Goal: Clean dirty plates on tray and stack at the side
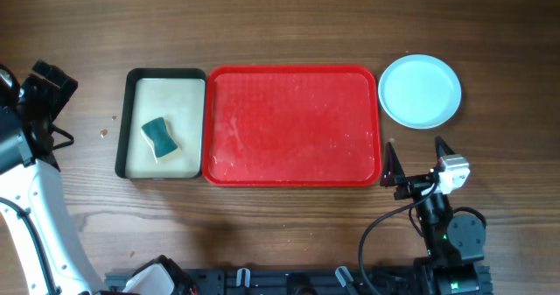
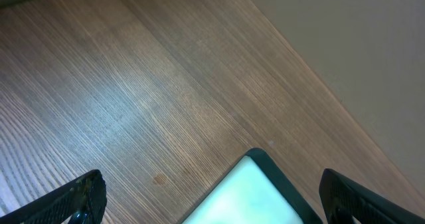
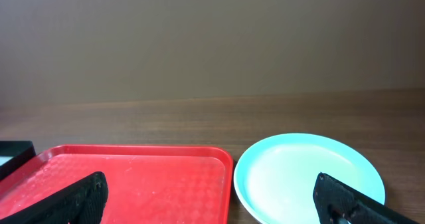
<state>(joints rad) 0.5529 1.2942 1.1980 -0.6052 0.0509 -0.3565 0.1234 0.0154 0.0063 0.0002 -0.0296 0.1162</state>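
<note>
From overhead I see a table [image 1: 289,15] of brown wood, its grain running side to side and filling the view. On the right wrist camera a plain grey-brown wall [image 3: 212,38] stands behind its far edge. On the left wrist camera the wood carries a soft pale sheen, and past its edge lies a flat beige surface [image 2: 358,44]; wall or floor, I cannot tell.

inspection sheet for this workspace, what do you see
surface: wooden table
job's things: red tray holds no plates, pale smears on it; aqua plate on the table right of it
clutter: black-rimmed tray left of the red tray, green sponge inside
tools: left tool open above the table left of the black-rimmed tray; right tool open, empty, off the red tray's right corner
cables: black cable looped behind the right tool
surroundings: plain wall
</note>
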